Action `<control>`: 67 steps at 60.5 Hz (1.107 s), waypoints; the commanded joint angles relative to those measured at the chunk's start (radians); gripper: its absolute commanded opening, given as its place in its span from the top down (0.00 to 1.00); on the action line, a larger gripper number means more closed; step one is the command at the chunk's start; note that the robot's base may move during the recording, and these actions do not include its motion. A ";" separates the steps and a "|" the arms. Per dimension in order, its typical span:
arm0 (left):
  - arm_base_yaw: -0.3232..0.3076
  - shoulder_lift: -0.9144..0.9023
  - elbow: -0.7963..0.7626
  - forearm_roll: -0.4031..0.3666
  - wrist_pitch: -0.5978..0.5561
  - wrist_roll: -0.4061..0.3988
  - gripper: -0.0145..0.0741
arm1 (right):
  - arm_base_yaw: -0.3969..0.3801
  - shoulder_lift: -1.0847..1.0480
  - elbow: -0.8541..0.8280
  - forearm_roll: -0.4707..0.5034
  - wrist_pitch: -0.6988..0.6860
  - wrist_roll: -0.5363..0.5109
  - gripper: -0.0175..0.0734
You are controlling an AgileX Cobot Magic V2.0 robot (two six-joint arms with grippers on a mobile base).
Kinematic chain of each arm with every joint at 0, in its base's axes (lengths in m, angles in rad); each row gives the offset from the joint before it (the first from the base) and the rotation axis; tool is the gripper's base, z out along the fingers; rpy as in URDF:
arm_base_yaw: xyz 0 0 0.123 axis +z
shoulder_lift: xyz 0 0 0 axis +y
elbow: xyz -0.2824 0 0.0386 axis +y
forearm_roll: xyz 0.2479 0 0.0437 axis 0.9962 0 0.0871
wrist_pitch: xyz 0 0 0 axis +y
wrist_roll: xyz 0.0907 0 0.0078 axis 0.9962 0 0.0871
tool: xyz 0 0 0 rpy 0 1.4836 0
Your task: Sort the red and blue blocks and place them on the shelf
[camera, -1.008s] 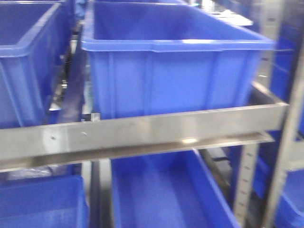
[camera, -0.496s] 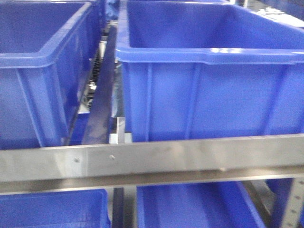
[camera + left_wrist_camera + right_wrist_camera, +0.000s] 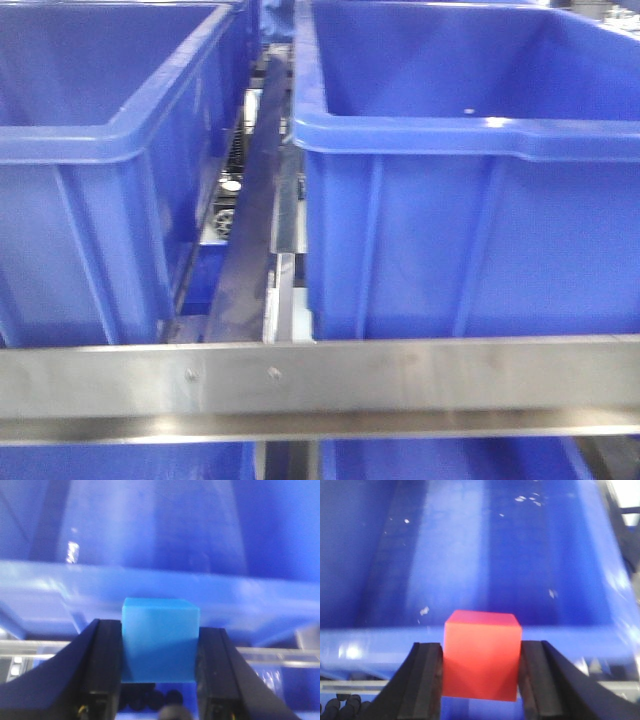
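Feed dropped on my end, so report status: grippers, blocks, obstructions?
Left gripper shut on blue block. Right gripper shut on red block. Blue bins ahead on shelf; no obstruction seen.

Left gripper (image 3: 160, 635): two black wedge-shaped fingers, tiny yellow flecks near their base. Right gripper (image 3: 481, 652): same black fingers, flat inner faces.

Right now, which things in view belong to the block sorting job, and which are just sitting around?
Job: blue block in the left fingers; red block in the right fingers; steel shelf.
Just there: left blue bin; right blue bin.
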 commanded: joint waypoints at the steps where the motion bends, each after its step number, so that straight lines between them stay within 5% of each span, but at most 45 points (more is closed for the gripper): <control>1: 0.002 0.003 -0.028 0.007 -0.067 -0.005 0.70 | -0.007 -0.001 -0.028 -0.004 -0.087 -0.005 0.75; 67: 0.002 0.003 -0.028 0.007 -0.067 -0.005 0.70 | -0.007 -0.001 -0.028 -0.004 -0.087 -0.005 0.75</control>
